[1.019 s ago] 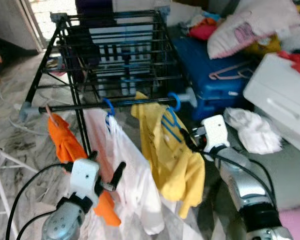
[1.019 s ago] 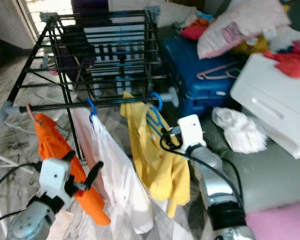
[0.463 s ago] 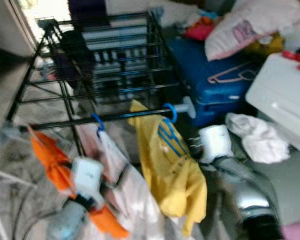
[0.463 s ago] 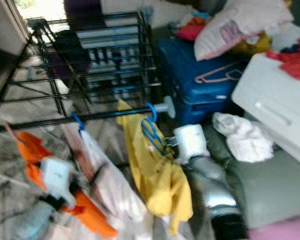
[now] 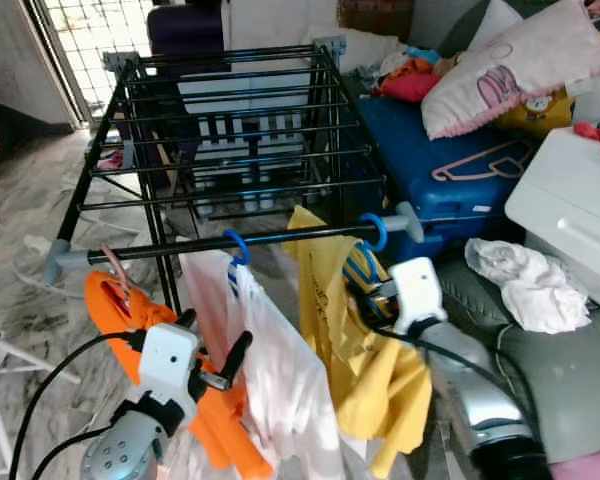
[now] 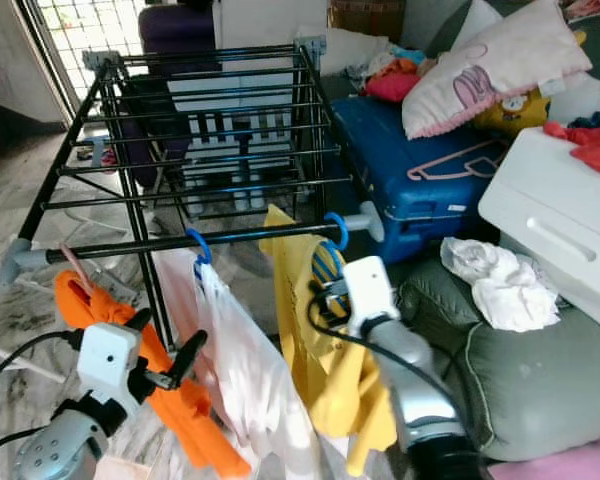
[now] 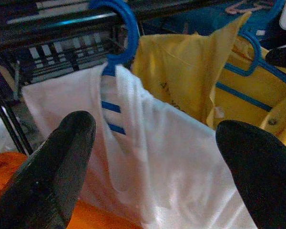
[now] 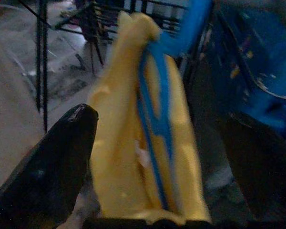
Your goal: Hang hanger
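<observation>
Nearest the camera, the left pincer [image 5: 212, 352] hangs low in front of the clothes with its two black fingers spread wide and nothing between them; its wrist view looks between those fingers [image 7: 52, 167] at the white shirt [image 7: 171, 167]. Just behind it an orange garment [image 5: 130, 320] droops from a pink hanger [image 5: 113, 272] near the left end of the front rail [image 5: 280, 236]. Beside that, the white shirt hangs on a blue hanger whose hook [image 5: 240, 245] is over the same rail.

To the right, the right pincer [image 5: 365, 298] sits close against the yellow shirt [image 5: 380, 380], fingers wide apart on either side of the cloth, gripping nothing. The yellow shirt rides on a blue hanger [image 8: 157, 114], and that hanger's hook [image 5: 375, 230] is looped over the front rail close to its grey end cap [image 5: 412, 222].

Behind the rail stands the black drying rack [image 5: 230, 130] on a marbled floor [image 5: 20, 190]. Further right lie a white crumpled cloth [image 5: 525, 285] on a grey cushion [image 5: 565, 365], a white box [image 5: 570, 215], and a blue suitcase [image 5: 430, 160] with a pink hanger [image 5: 475, 160] lying on it. A pink-and-white pillow [image 5: 510, 60] rests at the back.
</observation>
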Robot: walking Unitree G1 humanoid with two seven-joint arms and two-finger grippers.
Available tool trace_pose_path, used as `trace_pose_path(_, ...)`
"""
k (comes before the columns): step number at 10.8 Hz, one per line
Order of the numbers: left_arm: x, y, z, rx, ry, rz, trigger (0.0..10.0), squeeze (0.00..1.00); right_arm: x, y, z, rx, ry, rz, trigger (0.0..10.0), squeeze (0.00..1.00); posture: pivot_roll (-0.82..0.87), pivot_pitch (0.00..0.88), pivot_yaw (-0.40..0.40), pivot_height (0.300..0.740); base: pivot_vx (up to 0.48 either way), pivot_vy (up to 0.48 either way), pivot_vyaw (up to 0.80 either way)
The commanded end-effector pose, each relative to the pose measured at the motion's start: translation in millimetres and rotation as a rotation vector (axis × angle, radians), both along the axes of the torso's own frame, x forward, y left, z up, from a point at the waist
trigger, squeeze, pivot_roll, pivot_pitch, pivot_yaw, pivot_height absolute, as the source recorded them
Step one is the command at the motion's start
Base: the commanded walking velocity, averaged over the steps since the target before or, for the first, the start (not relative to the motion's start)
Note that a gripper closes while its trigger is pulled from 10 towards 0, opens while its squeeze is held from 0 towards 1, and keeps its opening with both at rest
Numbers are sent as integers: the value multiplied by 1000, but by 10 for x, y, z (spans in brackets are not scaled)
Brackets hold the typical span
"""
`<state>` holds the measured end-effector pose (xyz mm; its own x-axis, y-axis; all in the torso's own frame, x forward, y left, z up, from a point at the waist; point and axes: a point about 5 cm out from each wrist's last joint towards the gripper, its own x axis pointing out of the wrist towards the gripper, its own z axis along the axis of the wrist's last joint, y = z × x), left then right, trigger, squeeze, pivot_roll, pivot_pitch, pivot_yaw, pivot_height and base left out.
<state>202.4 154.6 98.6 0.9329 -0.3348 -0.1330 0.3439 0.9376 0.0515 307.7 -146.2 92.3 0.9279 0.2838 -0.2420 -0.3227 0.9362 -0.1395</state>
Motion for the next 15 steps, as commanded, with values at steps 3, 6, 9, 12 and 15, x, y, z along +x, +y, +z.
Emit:
trace_pose_path(3, 22, -27, -7, 12, 15, -35, 10000, 0, 102, -199, -64, -101, 51, -26, 10000, 0, 32, 6, 62, 740, 0, 0, 0)
trace_pose_path(6, 18, -22, -17, 17, 31, -56, 10000, 0, 224, -269, -71, -122, 76, 37, 10000, 0, 34, 10, 67, 740, 0, 0, 0)
trace_pose_path(9, 18, -37, -11, 15, 31, -50, 10000, 0, 364, -216, 3, -96, 64, 128, 10000, 0, 45, 15, 56, 740, 0, 0, 0)
trace_pose_path(12, -9, -33, -34, 19, 41, -34, 10000, 0, 371, -371, 97, -137, -12, 140, 10000, 0, 44, 20, 47, 740, 0, 0, 0)
trace_pose_path(15, -9, -48, -56, 18, 55, -39, 10000, 0, 229, -381, 95, -157, -63, 276, 10000, 0, 36, 25, 47, 740, 0, 0, 0)
